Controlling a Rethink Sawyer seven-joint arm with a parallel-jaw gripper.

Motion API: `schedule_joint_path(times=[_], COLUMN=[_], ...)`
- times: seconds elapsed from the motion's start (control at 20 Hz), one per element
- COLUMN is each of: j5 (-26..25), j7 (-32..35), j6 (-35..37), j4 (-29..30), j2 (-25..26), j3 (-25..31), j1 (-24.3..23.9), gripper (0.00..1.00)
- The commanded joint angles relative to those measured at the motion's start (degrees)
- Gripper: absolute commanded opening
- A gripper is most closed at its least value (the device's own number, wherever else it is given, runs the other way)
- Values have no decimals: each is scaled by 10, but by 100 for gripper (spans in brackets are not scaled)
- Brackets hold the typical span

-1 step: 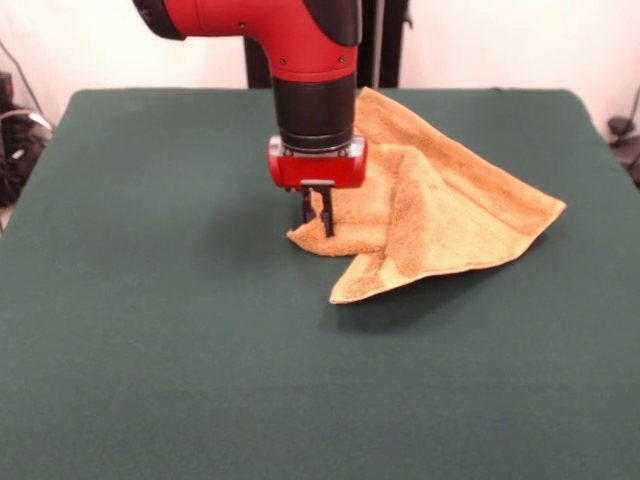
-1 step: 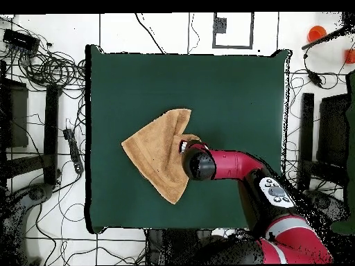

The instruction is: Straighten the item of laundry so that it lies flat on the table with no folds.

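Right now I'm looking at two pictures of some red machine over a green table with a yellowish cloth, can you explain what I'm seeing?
The red and black machine is a robot arm. At its end sits a gripper, a small two-fingered claw. One picture is taken from across the table, facing the robot; the other looks straight down from above, where the same arm reaches in from the bottom right.

On the dark green table lies a golden-tan towel, crumpled and folded over itself rather than flat. From above the towel looks roughly triangular.

The gripper points down at the towel's folded edge, fingers close together and touching or pinching the cloth. Whether it really holds the cloth I cannot tell.
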Motion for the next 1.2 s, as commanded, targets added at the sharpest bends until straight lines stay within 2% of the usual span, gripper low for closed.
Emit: schedule_joint_path(times=[0.05, 1.2], j5=[-36, -48], j7=[-39, -40], j6=[34, 59], j4=[-57, -63], j2=[48, 38], j3=[50, 58], j1=[-14, -19], gripper=[0, 0])
